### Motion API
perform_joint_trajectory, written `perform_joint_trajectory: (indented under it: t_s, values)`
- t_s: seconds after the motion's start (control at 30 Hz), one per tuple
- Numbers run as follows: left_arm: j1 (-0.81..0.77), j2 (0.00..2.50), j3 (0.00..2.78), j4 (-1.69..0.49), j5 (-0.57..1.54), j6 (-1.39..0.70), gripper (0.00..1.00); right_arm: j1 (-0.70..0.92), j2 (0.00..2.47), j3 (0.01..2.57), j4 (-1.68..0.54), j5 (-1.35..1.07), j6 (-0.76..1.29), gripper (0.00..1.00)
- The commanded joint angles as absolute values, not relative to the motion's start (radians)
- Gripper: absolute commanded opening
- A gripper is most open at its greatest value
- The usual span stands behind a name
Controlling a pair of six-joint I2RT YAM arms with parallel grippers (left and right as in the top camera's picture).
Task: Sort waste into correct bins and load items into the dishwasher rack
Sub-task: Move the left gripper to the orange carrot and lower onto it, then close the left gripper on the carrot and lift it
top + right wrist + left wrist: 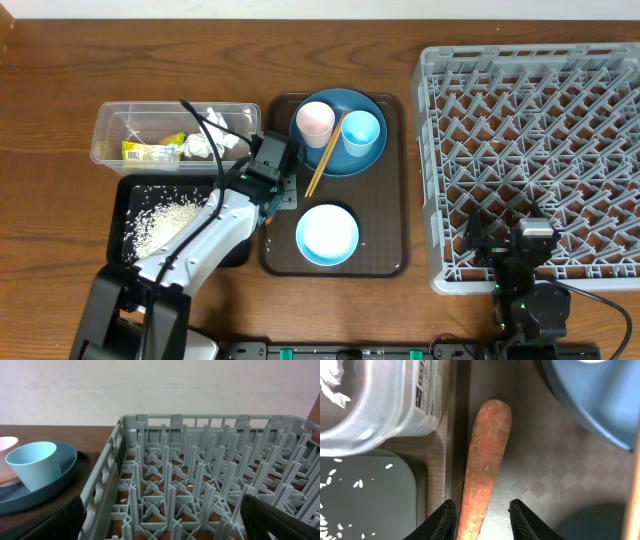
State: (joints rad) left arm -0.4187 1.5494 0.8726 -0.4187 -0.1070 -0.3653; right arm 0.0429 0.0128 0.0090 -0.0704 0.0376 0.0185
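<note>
Left gripper point(482, 506), jaws part-open, straddles the carrot point(489, 455) lying on the brown tray point(535, 480), not yet clamped. The rice-strewn black tray point(370, 495), its likely bin, lies just left of the gripper.

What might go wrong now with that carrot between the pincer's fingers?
The carrot sits off-centre in the left pincer, near one finger, so closing may roll it. It lies along the brown tray's rim, which a finger might catch. The clear container and black tray are neighbours; it may land in the wrong one.
</note>
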Motion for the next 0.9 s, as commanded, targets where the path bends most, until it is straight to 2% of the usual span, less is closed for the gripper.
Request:
perform_joint_trajectory:
  t_s: [0.0,0.33,0.87]
  values:
    - [-0.412,1.556,0.829,-0.376,-0.104,-0.357,0.38,0.052,0.013,0.006,-0.072,0.041,0.022,0.99]
    - [-0.412,1.556,0.74,-0.21,-0.104,-0.352,0.38,0.052,0.013,0.006,-0.072,0.041,0.022,0.99]
    - [-0.412,1.616,0.737,-0.167,-0.105,-0.352,0.38,0.052,0.013,0.006,-0.072,0.041,0.022,0.99]
